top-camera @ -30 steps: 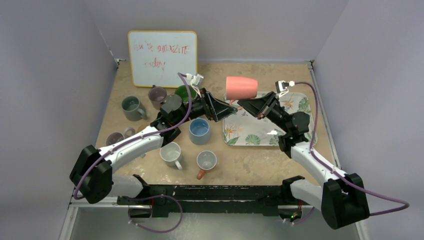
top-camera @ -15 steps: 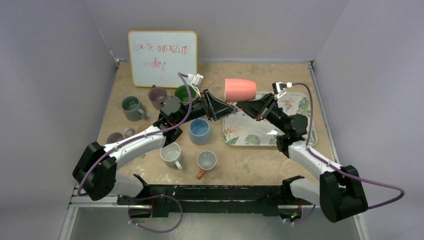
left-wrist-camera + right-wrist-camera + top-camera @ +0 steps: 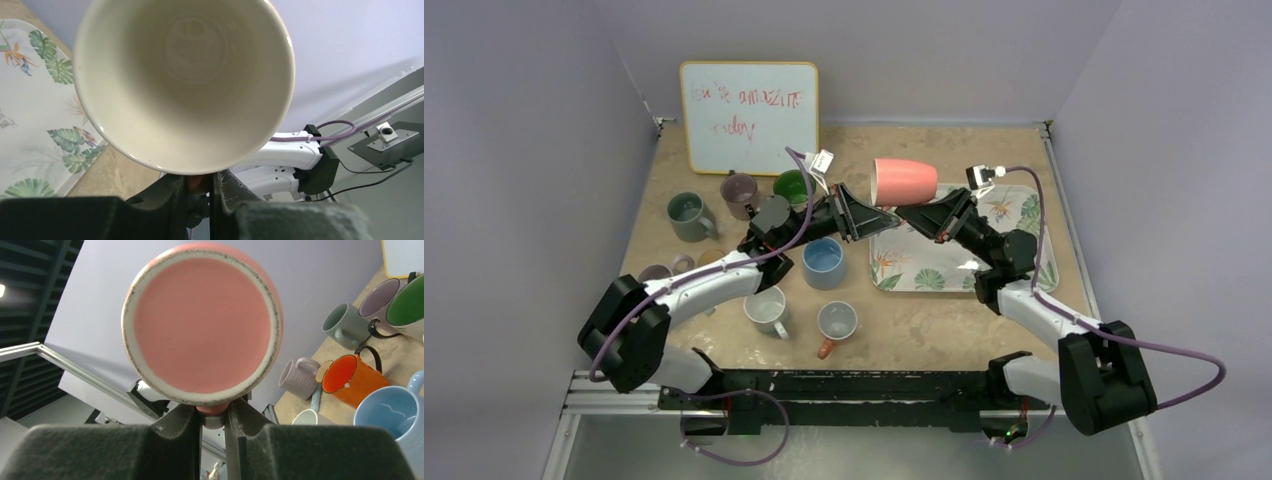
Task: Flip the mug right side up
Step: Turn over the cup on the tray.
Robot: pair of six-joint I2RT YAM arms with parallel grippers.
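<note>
The pink mug [image 3: 906, 180] hangs on its side in the air above the left end of the leaf-print tray [image 3: 1014, 215], mouth to the left and base to the right. In the left wrist view its cream inside [image 3: 182, 75] faces the camera, and my left gripper [image 3: 199, 184] is shut on the pink handle just below the rim. In the right wrist view I see the mug's pink base [image 3: 202, 322], with my right gripper [image 3: 214, 416] shut on the same handle from the other end. From above, the left gripper [image 3: 886, 213] and the right gripper [image 3: 906, 211] meet tip to tip under the mug.
A whiteboard [image 3: 749, 115] leans on the back wall. Several upright mugs stand on the left half of the table: grey [image 3: 687, 215], purple [image 3: 739, 190], green [image 3: 792, 185], blue [image 3: 823, 262], white [image 3: 766, 308], and a small one [image 3: 836, 322] with an orange handle.
My left gripper has shut on the handle. The mug has stayed about level. My right gripper has kept its grip.
</note>
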